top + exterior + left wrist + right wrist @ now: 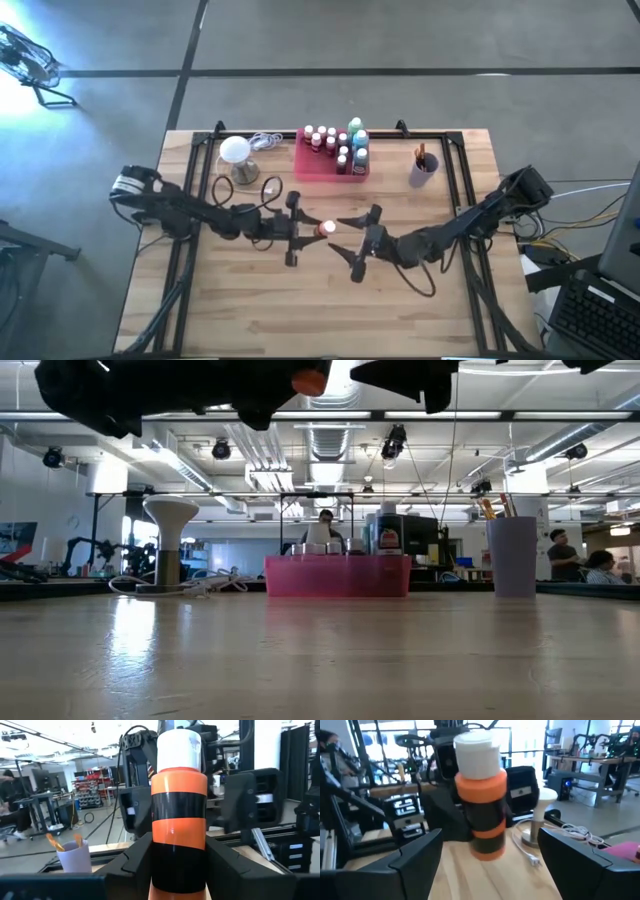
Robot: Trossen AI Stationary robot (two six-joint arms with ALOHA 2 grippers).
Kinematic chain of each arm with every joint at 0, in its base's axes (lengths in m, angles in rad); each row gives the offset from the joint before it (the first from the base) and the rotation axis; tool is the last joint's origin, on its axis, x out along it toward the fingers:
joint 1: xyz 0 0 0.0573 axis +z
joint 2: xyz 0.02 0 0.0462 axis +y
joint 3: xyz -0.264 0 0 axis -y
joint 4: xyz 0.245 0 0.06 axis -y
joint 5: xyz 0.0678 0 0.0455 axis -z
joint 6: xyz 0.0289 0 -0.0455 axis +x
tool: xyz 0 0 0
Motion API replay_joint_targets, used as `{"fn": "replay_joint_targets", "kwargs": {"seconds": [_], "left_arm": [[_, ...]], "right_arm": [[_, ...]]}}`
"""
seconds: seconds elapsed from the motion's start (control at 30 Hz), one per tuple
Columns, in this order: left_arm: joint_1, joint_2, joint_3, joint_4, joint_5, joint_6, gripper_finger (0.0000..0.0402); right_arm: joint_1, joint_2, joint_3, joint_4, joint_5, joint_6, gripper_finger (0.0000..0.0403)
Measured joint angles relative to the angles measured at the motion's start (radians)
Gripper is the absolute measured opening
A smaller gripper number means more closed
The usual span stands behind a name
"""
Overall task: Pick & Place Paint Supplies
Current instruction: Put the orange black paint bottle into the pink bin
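Note:
An orange bottle (179, 820) with a black label and a white cap hangs upright above the middle of the table, with my left gripper (300, 228) shut on it. My right gripper (342, 238) faces it from the table's right, open. Its fingers (415, 855) stand wide on either side of the bottle (481, 795) without touching it. Several more small bottles stand in the pink tray (312, 168) at the far side. In the low view both grippers show only as dark shapes along the top edge, with a bit of the orange bottle (310, 380). My left gripper pinches the bottle's lower body (177, 870) between its two fingers (135, 865). The fingers come level from the table's left. The bottle stands upright in the hold, cap up, lifted clear of the table.
A purple cup (424, 166) with brushes stands at the far right. A white globe lamp (236, 152) with a coiled cord (265, 142) stands at the far left. Bare wood lies toward the near edge (320, 320).

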Motion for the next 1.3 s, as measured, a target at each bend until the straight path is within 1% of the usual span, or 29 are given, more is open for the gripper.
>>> {"fn": "replay_joint_targets", "kwargs": {"seconds": [0.17,0.27,0.43,0.7,1.07,1.17,1.3], "left_arm": [[0.028,0.009,0.023,-0.004,0.064,-0.009,0.0147],[0.035,0.027,0.036,-0.011,0.072,-0.009,0.0147],[0.036,0.049,0.063,-0.012,0.116,-0.011,0.0147],[0.037,0.055,0.084,-0.015,0.120,-0.004,0.0147],[0.039,0.055,0.081,-0.018,0.121,-0.005,0.0147],[0.039,0.055,0.081,-0.019,0.119,-0.038,0.0147],[0.039,0.055,0.083,-0.020,0.116,-0.121,0.0147]], "right_arm": [[-0.011,0.025,0.003,0.083,-0.021,-0.029,0.0304],[-0.015,0.041,0.004,0.154,-0.054,-0.057,0.0292],[-0.023,0.072,0.034,0.161,-0.059,-0.097,0.0274],[-0.024,0.094,0.075,0.164,-0.054,-0.179,0.0242],[-0.023,0.094,0.074,0.155,-0.047,-0.191,0.0185],[-0.023,0.094,0.074,0.155,-0.047,-0.204,0.0171],[-0.022,0.093,0.075,0.158,-0.047,-0.204,0.0156]]}}
